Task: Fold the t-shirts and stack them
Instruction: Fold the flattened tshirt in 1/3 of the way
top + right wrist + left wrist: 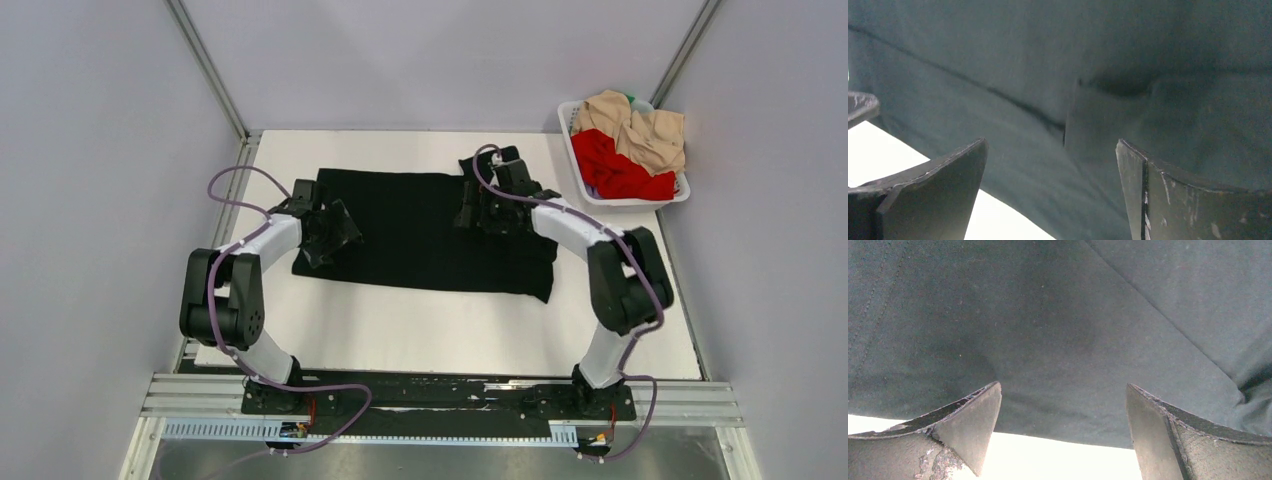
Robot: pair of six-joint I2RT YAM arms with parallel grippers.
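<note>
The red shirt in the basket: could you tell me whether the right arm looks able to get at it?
Probably yes: the red shirt lies partly bare under the beige shirt, and the right fingers are open, holding nothing.

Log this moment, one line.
left gripper: open, over black t-shirt left edge | right gripper: open, over right edge | red t-shirt, beige t-shirt: in basket

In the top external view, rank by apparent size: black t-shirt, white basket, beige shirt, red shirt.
1. black t-shirt
2. white basket
3. beige shirt and red shirt: unranked. Both are crumpled and overlapping in the basket. Beige shows slightly more.
</note>
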